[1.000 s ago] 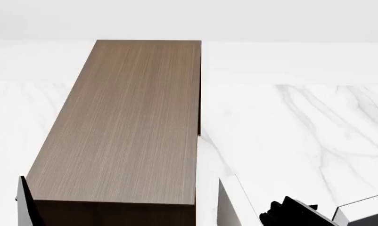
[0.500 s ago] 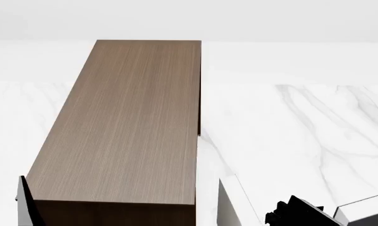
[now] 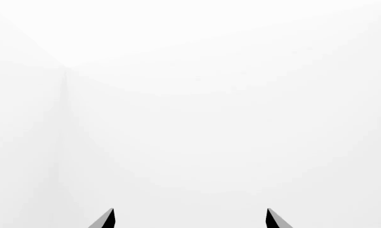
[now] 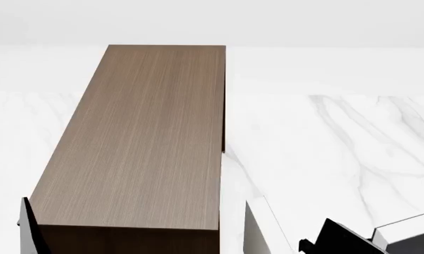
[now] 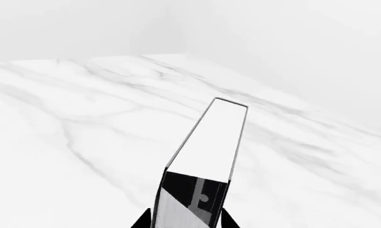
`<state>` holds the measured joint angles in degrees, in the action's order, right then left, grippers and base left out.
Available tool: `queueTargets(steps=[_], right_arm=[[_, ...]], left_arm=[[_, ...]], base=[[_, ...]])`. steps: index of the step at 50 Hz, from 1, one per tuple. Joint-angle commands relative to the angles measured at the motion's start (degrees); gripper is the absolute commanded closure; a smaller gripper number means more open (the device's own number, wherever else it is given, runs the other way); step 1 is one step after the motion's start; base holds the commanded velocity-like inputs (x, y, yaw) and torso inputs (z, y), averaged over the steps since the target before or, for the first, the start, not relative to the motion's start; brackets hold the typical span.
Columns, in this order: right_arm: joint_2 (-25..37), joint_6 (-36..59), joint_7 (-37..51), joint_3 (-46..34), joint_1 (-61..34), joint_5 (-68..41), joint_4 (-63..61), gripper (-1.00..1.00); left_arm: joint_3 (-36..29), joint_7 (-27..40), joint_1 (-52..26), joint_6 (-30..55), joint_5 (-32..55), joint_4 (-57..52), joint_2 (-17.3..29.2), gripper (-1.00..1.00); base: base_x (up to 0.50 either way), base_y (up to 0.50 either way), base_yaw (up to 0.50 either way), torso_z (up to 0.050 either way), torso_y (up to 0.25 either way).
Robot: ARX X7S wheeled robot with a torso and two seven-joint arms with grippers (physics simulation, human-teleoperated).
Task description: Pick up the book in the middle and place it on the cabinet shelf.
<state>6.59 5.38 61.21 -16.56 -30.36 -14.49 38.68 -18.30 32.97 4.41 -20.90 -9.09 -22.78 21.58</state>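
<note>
Right gripper point(image 5: 181, 223) was clamped on the book point(image 5: 209, 142): in the right wrist view both dark finger tips sat tight against its covers, with the white page block and thin dark cover edge sticking out past them over the marble floor point(image 5: 70, 142). Book was in the air, not touching anything else. In the head view the book point(image 4: 258, 227) showed as a pale slab with a dark edge at the right edge of the view, well clear of the cabinet shelf point(image 4: 148, 143) and lower than its top, not resting on it. Right gripper point(image 4: 339, 238) body was a black shape between the book and the cabinet. A second pale, dark-edged block point(image 4: 409, 235) sat just beside the cabinet, off its near right corner; couldn't tell what it was. Cabinet top was flat brown wood grain, running away from the robot. Left gripper point(image 3: 190, 221) jaws were spread wide, only two dark tips visible against plain white, holding nothing. A dark sliver point(image 4: 27, 227) showed off the cabinet's near left corner; couldn't identify it.
</note>
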Motion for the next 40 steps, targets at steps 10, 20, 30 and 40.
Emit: queueTargets(steps=[10, 20, 30, 40], right_arm=[[-0.1, 0.5, -1.8, -0.3, 0.1, 0.7, -2.9, 1.0], [1.8, 2.9, -1.0, -0.3, 0.7, 0.4, -10.5, 1.0], [6.6, 8.6, 0.9, 1.6, 1.1, -1.0, -28.4, 1.0], [9.1, 13.8, 3.8, 3.9, 0.7, -2.2, -38.4, 1.0]], left_arm=[[0.9, -0.8, 0.0, 0.3, -1.1, -0.2, -0.7, -1.0], [0.8, -0.7, -0.1, 0.6, -1.3, -0.4, -0.6, -1.0], [0.7, -0.5, -0.3, 0.8, -1.2, -0.6, -0.4, -1.0], [0.8, -0.4, -0.4, 1.1, -0.8, -0.9, -0.2, -1.0]], base=[[0.0, 0.0, 0.0, 0.0, 0.0], [0.0, 0.0, 0.0, 0.0, 0.001], [0.0, 0.0, 0.0, 0.0, 0.002], [0.0, 0.0, 0.0, 0.0, 0.001]])
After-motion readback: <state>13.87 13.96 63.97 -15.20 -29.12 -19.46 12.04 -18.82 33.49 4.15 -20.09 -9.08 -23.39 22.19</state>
